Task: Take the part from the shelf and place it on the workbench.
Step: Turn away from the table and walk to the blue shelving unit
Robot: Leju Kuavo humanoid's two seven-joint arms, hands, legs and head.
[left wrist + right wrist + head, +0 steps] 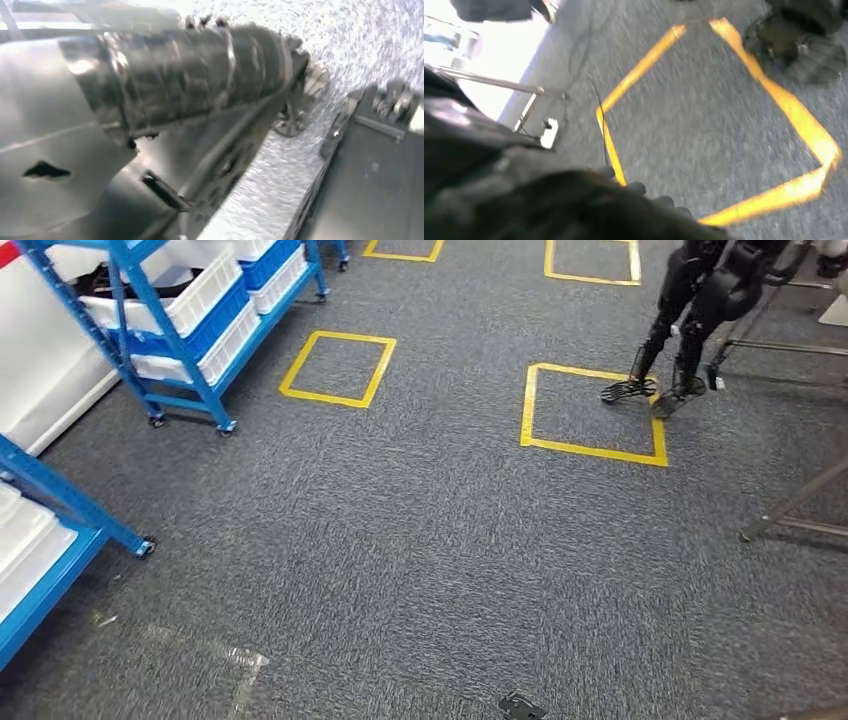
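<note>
A blue wheeled shelf (170, 330) stands at the far left, loaded with white and blue bins (190, 305). A second blue shelf (50, 530) juts in at the near left. Which bin holds the part I cannot tell. In the left wrist view my left hand (200, 85) is a blurred ribbed grey cover hanging over the grey carpet, its fingers too smeared to read. My right hand (574, 210) appears in the right wrist view as a dark blur, with fingertips (639, 189) just above a yellow tape line. Nothing is visible in either hand.
Yellow tape squares (338, 368) (592, 412) mark the grey carpet. Another black humanoid robot (690, 320) stands at the far right square, its feet (804, 45) visible from the right wrist. Metal stand legs (795, 515) reach in from the right. A small black part of my own body shows at the bottom edge of the head view.
</note>
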